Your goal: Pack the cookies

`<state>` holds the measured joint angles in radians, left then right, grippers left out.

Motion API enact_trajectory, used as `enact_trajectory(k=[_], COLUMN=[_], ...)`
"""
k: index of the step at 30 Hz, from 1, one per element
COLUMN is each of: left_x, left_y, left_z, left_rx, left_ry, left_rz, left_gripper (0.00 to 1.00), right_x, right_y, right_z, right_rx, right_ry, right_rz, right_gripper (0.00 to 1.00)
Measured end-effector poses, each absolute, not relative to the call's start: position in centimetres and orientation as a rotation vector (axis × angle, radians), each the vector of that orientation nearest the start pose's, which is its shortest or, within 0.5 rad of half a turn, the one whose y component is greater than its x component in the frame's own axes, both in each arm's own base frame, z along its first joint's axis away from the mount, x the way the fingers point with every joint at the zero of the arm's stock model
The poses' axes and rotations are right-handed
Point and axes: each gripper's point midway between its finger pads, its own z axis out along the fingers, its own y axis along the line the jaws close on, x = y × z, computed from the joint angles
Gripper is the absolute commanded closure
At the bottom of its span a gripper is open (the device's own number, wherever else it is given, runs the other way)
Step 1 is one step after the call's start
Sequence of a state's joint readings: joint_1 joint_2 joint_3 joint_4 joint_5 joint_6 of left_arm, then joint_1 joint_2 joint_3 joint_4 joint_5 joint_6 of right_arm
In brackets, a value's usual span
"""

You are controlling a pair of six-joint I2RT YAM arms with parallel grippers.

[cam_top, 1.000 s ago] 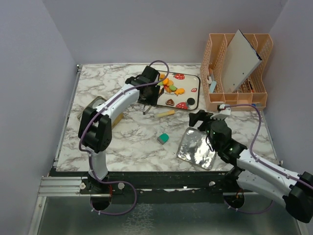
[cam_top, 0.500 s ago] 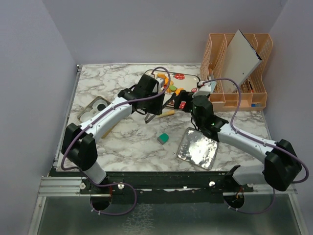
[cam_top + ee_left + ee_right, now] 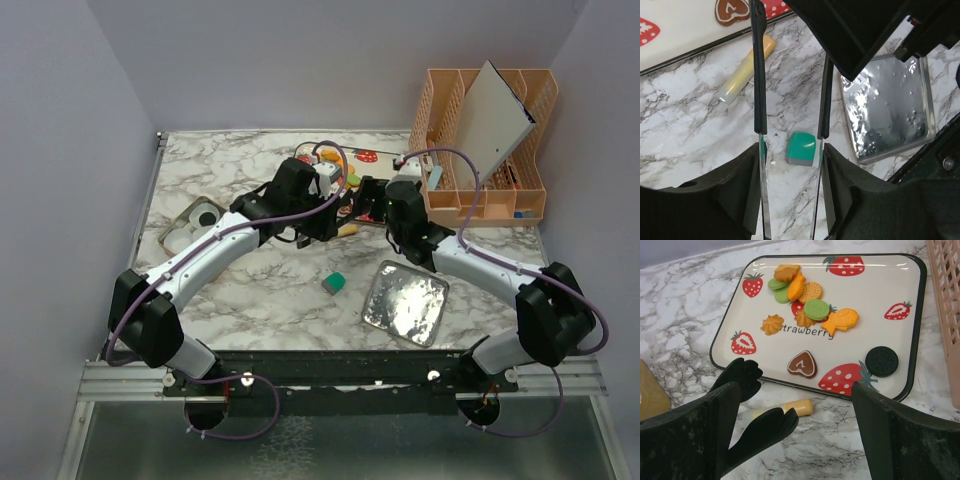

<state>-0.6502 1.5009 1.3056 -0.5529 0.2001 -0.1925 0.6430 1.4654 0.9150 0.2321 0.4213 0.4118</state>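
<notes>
1. Left gripper [image 3: 791, 65], its jaws partly spread and gripping thin black-tipped tongs, hangs over veined marble [image 3: 690, 125]; a teal block [image 3: 801, 148] shows between them.
2. Right gripper [image 3: 796, 395] stands with jaws wide; a pale-yellow stick [image 3: 799, 407] lies crosswise between them.
3. Beyond, on the glossy strawberry-print tray [image 3: 870, 290], lie the cookies [image 3: 816, 309]: a brown heart [image 3: 802, 364] with its tip away from the jaws, a round black one [image 3: 882, 361], then a heaped orange-and-green cluster.
</notes>
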Motion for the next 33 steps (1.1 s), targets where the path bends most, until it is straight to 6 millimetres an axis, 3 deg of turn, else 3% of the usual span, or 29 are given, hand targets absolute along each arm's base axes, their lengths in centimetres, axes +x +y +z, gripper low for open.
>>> enact_trajectory(k=[5, 11, 18, 27, 33], left_x=[29.4, 29.2, 30.3, 35.4, 38.8], left_y=[-27.8, -27.8, -27.1, -24.4, -22.9], left_z=[20.4, 20.0, 19.9, 18.6, 16.3], left_rx=[0.645, 0.64, 0.574, 0.41, 0.312], left_ry=[2.249, 2.245, 2.248, 2.296, 2.361], left_rz=[-0.666, -0.666, -0.586, -0.365, -0.301], left_gripper=[0.51, 0.52, 0.52, 0.52, 0.5], right_x=[39.2, 38.6, 37.4, 34.1, 31.9], right_y=[22.4, 22.3, 21.4, 18.8, 17.2], right_z=[18.3, 17.6, 18.9, 20.1, 19.2], right_rx=[0.081, 0.085, 0.094, 0.101, 0.102], right_ry=[1.884, 1.902, 1.864, 1.776, 1.751], right_rz=[0.345, 0.359, 0.38, 0.417, 0.428], right_gripper=[0.0, 0.0, 0.0, 0.0, 0.0])
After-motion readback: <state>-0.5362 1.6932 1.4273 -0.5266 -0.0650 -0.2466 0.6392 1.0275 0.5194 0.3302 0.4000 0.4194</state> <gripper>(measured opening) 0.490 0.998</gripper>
